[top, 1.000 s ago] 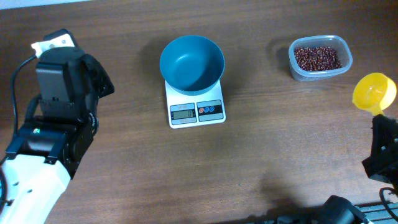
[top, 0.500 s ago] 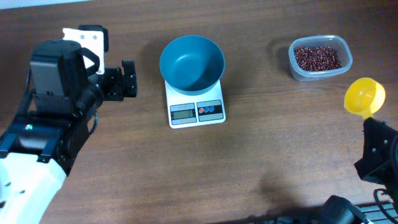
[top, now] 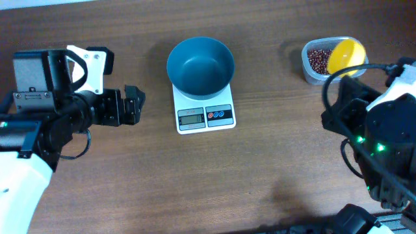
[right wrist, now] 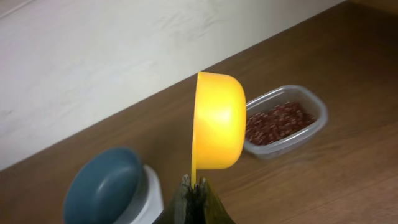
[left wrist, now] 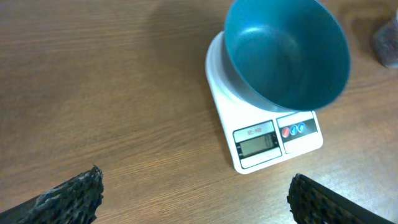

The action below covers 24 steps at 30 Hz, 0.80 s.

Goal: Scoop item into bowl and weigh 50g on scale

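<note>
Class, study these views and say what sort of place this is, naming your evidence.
Probably a robotics lab bench staged for kitchen weighing: a plain wooden table, a white scale carrying a blue bowl, a clear tub of beans, and the right tool gripping a yellow scoop.

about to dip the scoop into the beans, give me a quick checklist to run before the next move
1. Scoop held: right gripper shut on the yellow scoop: ok.
2. Scoop over source: it hangs above the tub of beans: ok.
3. Bowl upright on the scale: ok.
4. Bowl empty: ok.
5. Display zeroed: digits too small, cannot tell.
6. Left gripper left of the scale, fingers apart, touching nothing: ok.
</note>
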### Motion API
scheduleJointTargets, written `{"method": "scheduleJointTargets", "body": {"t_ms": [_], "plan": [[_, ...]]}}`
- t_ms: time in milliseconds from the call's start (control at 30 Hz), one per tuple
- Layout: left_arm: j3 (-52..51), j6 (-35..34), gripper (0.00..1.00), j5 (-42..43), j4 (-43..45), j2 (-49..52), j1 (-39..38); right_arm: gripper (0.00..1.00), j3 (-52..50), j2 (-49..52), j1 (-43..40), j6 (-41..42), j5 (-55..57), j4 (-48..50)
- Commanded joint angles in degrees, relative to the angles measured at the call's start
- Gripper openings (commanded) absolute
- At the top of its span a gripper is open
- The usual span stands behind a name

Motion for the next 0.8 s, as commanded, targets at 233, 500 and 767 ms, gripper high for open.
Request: {"method": "scheduleJointTargets", "body": {"t_ms": [233,500,767], "plan": [[16.8,35.0,0.99,6.7,-22.9,0.0,-8.9,0.04,0.2,1.0,-23.0,-8.8,-22.0,1.6],[16.8,35.0,0.99,5.9,-22.9,0.0,-9.2,0.04,2.5,13.9,-38.1,-16.4,-50.5,1.9],[15.1,35.0,0.99,5.7,-23.1,5.8,-9.2,0.04,2.5,13.2,-38.1,-16.4,-51.8,2.6]]}}
